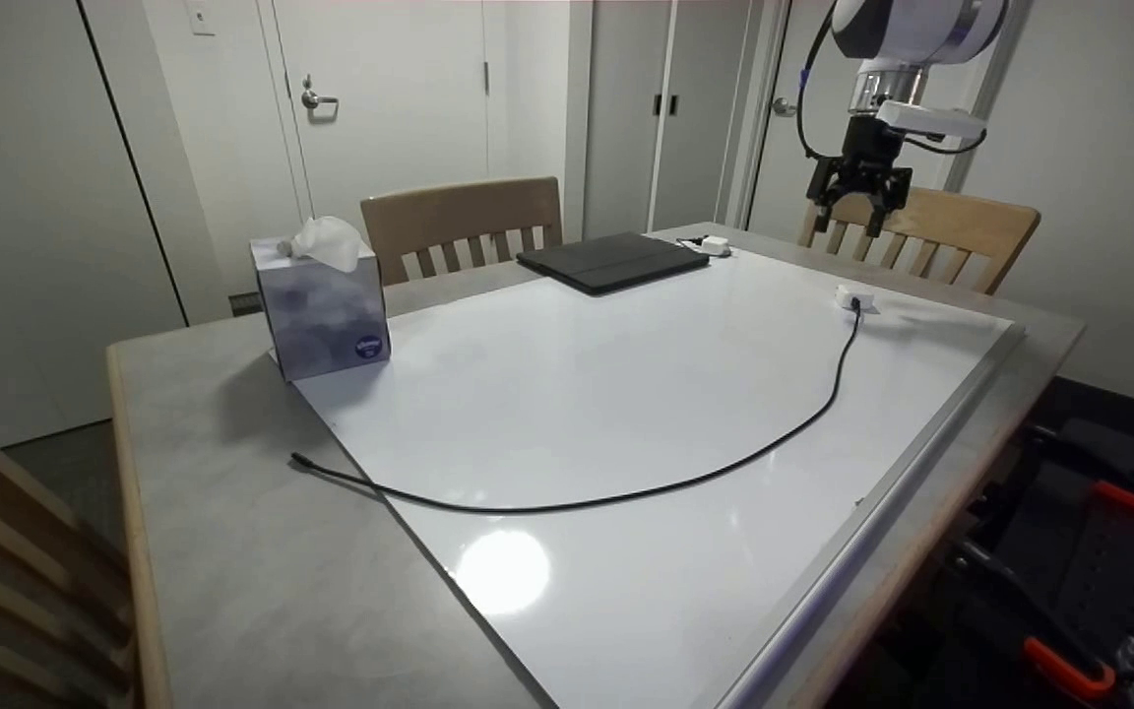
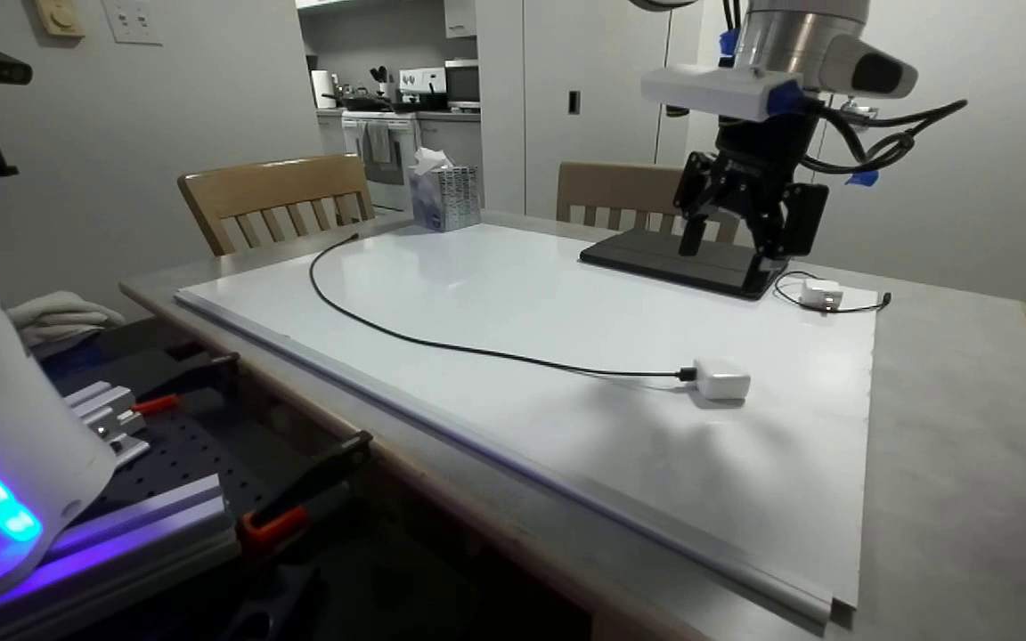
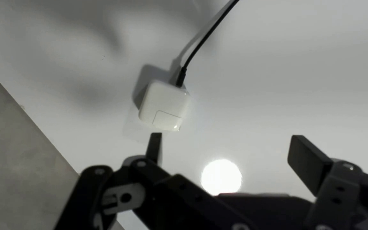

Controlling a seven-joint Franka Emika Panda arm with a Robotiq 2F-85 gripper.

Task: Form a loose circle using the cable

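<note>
Maybe trouble: gripper [image 3: 226, 140] spread wide, holding nothing, over white board [image 1: 577, 394]. Black cable [image 1: 616, 499] stuck into white block [image 3: 164, 105]; hard tug could drag block or yank cable out.

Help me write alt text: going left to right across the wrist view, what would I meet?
Grey tabletop at lower left → white power adapter → black cable running up and right from it → black finger pad towards the right edge.
</note>
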